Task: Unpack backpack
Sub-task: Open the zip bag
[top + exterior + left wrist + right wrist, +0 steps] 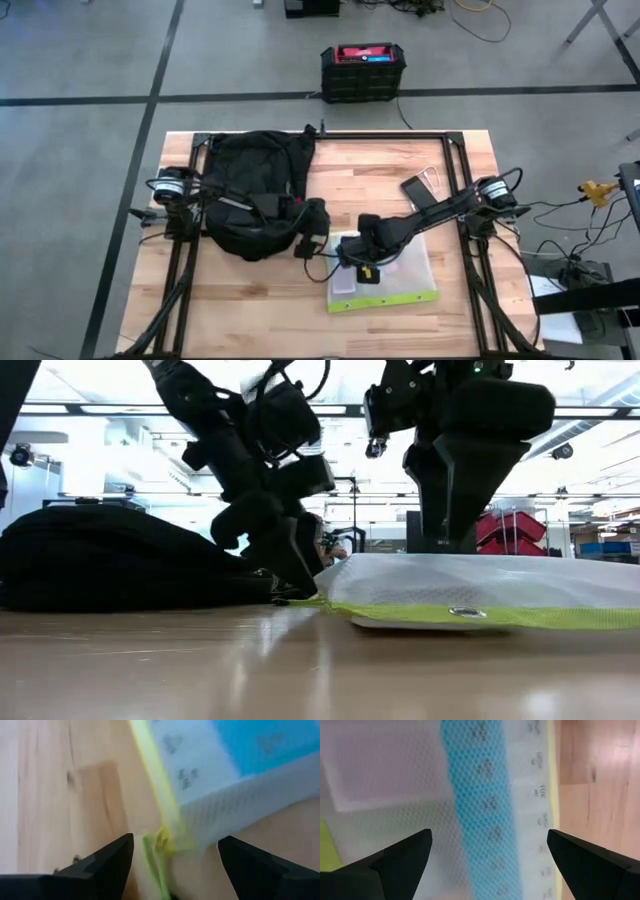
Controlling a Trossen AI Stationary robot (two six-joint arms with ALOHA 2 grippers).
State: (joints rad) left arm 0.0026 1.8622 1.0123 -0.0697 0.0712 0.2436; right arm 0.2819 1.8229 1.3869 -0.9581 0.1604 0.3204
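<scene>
Both jaws spread above mesh pouch [385,280].

On the desk [250,310] lies one backpack [250,190], and beside it one mesh pouch [400,285] with a yellow-green edge. One dark flat item [417,190] lies past the pouch, away from the backpack. Beyond the desk, one black-and-red box [362,72] stands on the floor. Two arms reach over the desk.

Lab: taped concrete floor [80,60], cables [480,20]
</scene>
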